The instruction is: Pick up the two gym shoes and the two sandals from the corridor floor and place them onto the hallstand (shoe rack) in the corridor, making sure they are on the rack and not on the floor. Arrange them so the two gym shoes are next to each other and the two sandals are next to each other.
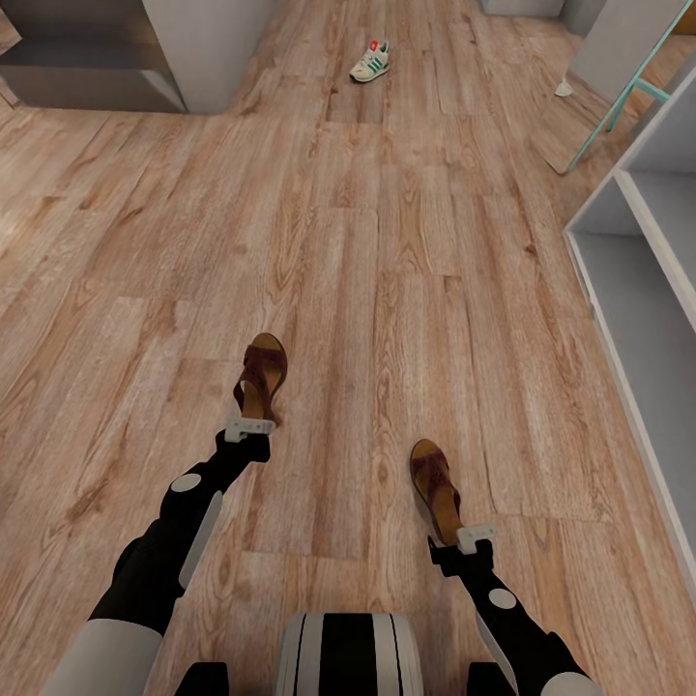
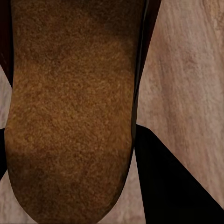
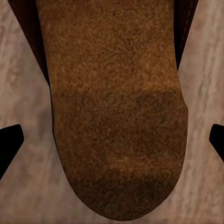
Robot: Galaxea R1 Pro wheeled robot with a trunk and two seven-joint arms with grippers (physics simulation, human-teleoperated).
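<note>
Two sandals lie apart on the corridor floor: the left sandal is met at its heel by the left gripper, the right sandal at its heel by the right gripper, presumably so both can be lifted together. In the right wrist view the jaws are seen spread either side of the heel, not touching; the left jaws' state cannot be told. One gym shoe rests far off at 12 o'clock, and a grey shelf unit is noted at 2 o'clock.
</note>
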